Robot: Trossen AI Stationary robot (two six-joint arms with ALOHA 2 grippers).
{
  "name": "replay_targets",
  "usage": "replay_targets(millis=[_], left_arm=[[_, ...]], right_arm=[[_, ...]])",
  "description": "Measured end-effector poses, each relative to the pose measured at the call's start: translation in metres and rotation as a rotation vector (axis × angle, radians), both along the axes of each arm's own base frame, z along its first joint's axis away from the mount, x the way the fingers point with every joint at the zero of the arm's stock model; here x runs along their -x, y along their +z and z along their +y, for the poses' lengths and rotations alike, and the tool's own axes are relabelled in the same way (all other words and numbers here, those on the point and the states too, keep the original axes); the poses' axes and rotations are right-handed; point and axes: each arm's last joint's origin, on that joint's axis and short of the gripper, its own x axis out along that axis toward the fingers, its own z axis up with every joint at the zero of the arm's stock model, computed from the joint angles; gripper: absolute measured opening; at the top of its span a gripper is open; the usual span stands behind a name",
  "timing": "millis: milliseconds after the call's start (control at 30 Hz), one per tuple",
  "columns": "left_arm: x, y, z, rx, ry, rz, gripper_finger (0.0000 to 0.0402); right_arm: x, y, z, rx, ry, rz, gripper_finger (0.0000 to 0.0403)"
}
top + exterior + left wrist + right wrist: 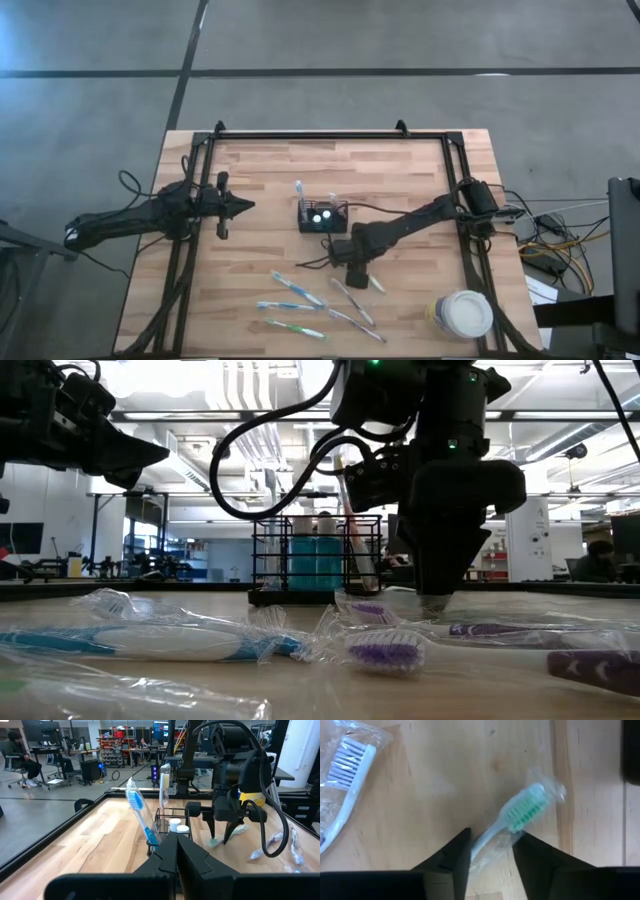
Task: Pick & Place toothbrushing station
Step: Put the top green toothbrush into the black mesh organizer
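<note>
Wrapped toothbrushes (300, 292) lay at the table's (260, 180) near edge. Just beyond, the right tool (354, 270) pointed down, fingers partly open straddling the green toothbrush (520, 812), handle between them, not yet clamped; long axis ran diagonally. Caddy (322, 216) stood just farther, left. Left tool (240, 207) waited closed, far left.

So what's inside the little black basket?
Inside the black wire caddy stand a blue toothbrush and a white one, both wrapped, plus two white-capped tubes. The tubes' lower parts hide behind the left gripper.
</note>
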Motion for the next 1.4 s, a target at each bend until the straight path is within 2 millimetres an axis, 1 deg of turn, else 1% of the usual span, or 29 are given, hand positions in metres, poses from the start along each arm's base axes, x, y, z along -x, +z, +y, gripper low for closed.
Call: replay_targets(millis=[167,333,400,500,567,700,800,900,967,1033,1133,1233,1333,1400], left_arm=[[0.000,-0.001,0.000,0.001,0.000,0.002,0.0007],[0.000,-0.006,0.000,0.005,0.001,0.016,0.0007],[0.000,-0.006,0.000,0.005,0.001,0.016,0.0007],[-0.001,-0.004,0.000,0.006,0.001,0.001,0.0007],[-0.001,-0.004,0.000,0.006,0.001,-0.006,0.0007],[-0.001,-0.004,0.000,0.006,0.001,-0.007,0.0007],[-0.001,-0.004,0.000,0.006,0.001,-0.008,0.0007],[-0.001,-0.003,0.000,0.006,0.002,-0.011,0.0007],[-0.001,-0.003,0.000,0.007,-0.002,-0.011,0.0007],[-0.001,-0.003,0.000,0.007,-0.006,-0.011,0.0007],[-0.001,-0.003,0.000,0.007,-0.007,-0.011,0.0007],[-0.001,-0.003,0.000,0.007,-0.008,-0.011,0.0007],[-0.001,-0.003,0.000,0.007,-0.008,-0.011,0.0007],[-0.001,-0.003,0.000,0.004,-0.008,-0.011,0.0007]], right_arm=[[-0.002,0.002,0.001,-0.005,0.026,-0.005,0.0073],[-0.003,0.003,0.001,-0.013,0.049,-0.010,0.0031],[-0.003,0.005,0.001,-0.015,0.072,-0.015,0.0018],[-0.004,0.011,0.002,-0.025,0.101,-0.032,0.0013],[-0.003,0.022,0.001,-0.028,0.114,-0.067,0.0011],[0.005,0.062,-0.002,0.012,0.116,-0.196,0.0010],[0.015,0.094,-0.005,0.055,0.146,-0.295,0.0010],[0.033,0.135,-0.008,0.121,0.185,-0.448,0.0010],[0.049,0.159,-0.010,0.139,0.209,-0.555,0.0009],[0.066,0.177,-0.015,0.138,0.222,-0.661,0.0009],[0.099,0.197,-0.024,0.143,0.235,-0.844,0.0009],[0.135,0.202,-0.036,0.138,0.206,-1.052,0.0009],[0.167,0.195,-0.047,0.125,0.159,-1.235,0.0009],[0.187,0.187,-0.053,0.125,0.140,-1.315,0.0009]])
